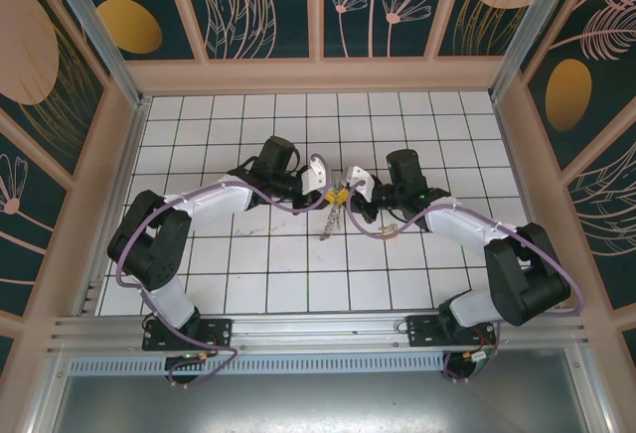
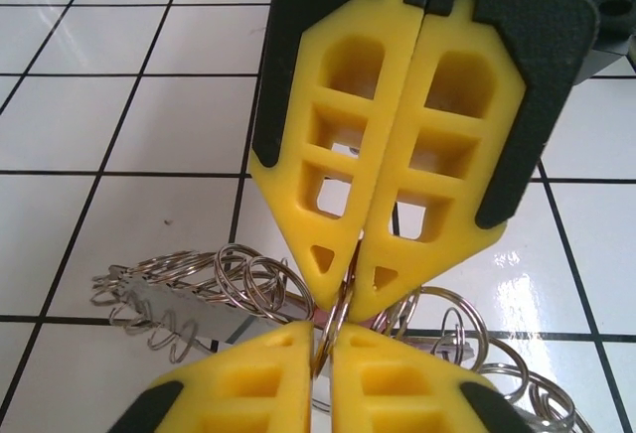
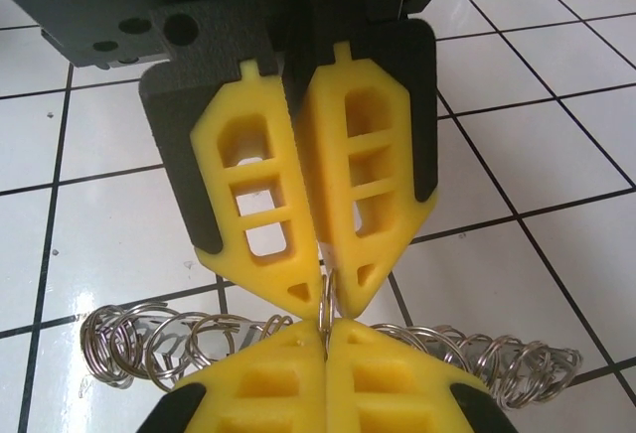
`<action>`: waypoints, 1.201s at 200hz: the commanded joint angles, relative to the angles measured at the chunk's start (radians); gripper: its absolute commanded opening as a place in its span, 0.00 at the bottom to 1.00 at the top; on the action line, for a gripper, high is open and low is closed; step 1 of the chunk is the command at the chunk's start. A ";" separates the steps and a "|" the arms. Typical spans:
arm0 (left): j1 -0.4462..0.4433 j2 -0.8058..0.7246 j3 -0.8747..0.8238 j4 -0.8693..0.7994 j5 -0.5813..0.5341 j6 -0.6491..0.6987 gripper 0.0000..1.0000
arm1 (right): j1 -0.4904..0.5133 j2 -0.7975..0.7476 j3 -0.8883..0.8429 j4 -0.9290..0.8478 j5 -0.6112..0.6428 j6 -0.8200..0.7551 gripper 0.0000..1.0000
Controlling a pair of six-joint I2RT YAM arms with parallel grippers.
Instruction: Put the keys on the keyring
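My left gripper and right gripper meet tip to tip above the table's middle. The right is shut and the left still closing on the same thin silver split ring, each from its own side. That ring stands edge-on between the yellow fingertips of the left gripper and my right gripper. Below hangs the keyring, a silver bunch of many small rings strung on a metal band. A trace of red shows behind the tips; the keys themselves are hidden.
The white tiled table is walled by wooden frames and patterned panels. The rest of the ring bunch spreads out to both sides under the fingers. Both arms reach inward from their bases at the near rail.
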State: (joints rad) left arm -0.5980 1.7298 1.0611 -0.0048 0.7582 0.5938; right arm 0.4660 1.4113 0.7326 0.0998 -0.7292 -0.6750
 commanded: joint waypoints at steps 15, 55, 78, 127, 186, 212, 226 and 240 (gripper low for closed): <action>-0.005 0.022 0.031 0.005 0.034 0.005 0.00 | 0.002 -0.007 0.024 0.030 -0.062 -0.013 0.00; -0.003 -0.010 -0.031 0.154 0.089 -0.070 0.00 | -0.013 -0.009 -0.010 0.055 -0.053 -0.001 0.06; -0.002 -0.010 -0.073 0.279 0.144 -0.139 0.00 | -0.022 -0.011 -0.030 0.079 -0.058 0.012 0.11; 0.000 -0.047 -0.137 0.445 0.201 -0.231 0.00 | -0.041 -0.012 -0.051 0.090 -0.060 0.011 0.13; 0.004 -0.061 -0.171 0.547 0.247 -0.289 0.00 | -0.055 -0.003 -0.056 0.097 -0.075 0.016 0.15; 0.006 -0.062 -0.174 0.552 0.252 -0.294 0.00 | -0.058 -0.009 -0.059 0.103 -0.075 0.019 0.15; 0.008 -0.064 -0.176 0.553 0.251 -0.295 0.00 | -0.059 -0.014 -0.059 0.103 -0.073 0.019 0.13; 0.009 -0.067 -0.176 0.544 0.244 -0.291 0.00 | -0.062 -0.018 -0.059 0.100 -0.070 0.018 0.09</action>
State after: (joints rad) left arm -0.5861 1.7226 0.8768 0.4385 0.8913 0.3153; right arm 0.4187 1.4090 0.6945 0.1883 -0.8139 -0.6613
